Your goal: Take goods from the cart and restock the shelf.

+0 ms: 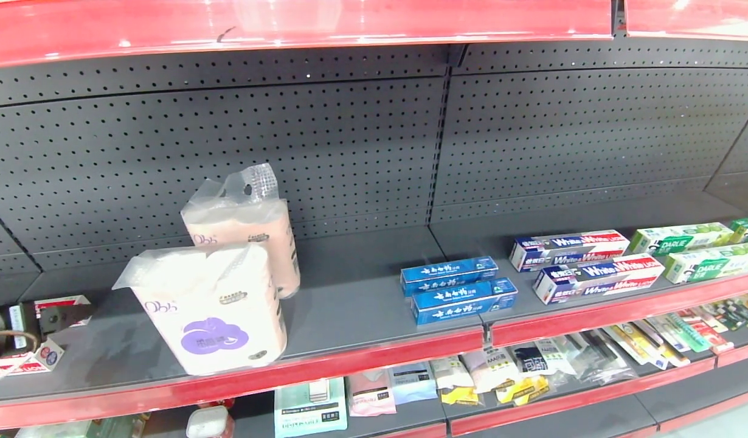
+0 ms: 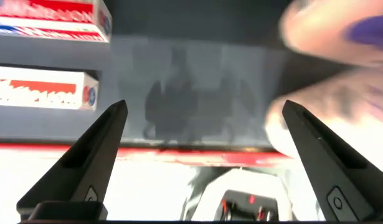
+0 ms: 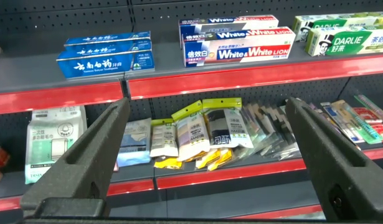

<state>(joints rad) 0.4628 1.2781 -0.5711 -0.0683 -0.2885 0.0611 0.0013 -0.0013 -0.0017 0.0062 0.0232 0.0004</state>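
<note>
Looking down from the head view, the shelf carries two tissue packs toward its left end, one at the front edge and one behind it near the back panel. Two blue toothpaste boxes lie at the front edge near the middle. Two white toothpaste boxes and then green toothpaste boxes lie toward the right end. At the far left end the left arm sits over the shelf, with two red-and-white boxes lying just beside it, one farther back and one at the front edge. The lower shelf holds flat sachets and packets.

In the left wrist view, the left pincer stands wide open with nothing between its fingers, hanging over bare shelf surface close to the red front edge. The red-and-white boxes lie flat on the shelf just outside one finger, apart from it. The front tissue pack, blurred, sits just outside the other finger.

In the right wrist view, the right pincer is also spread open and empty. It is held out in front of the shelving, well apart from all goods, and faces the hanging packets on the lower shelf. Above these, along the shelf's front edge, lie the blue toothpaste boxes, the white toothpaste boxes and the green toothpaste boxes.
</note>
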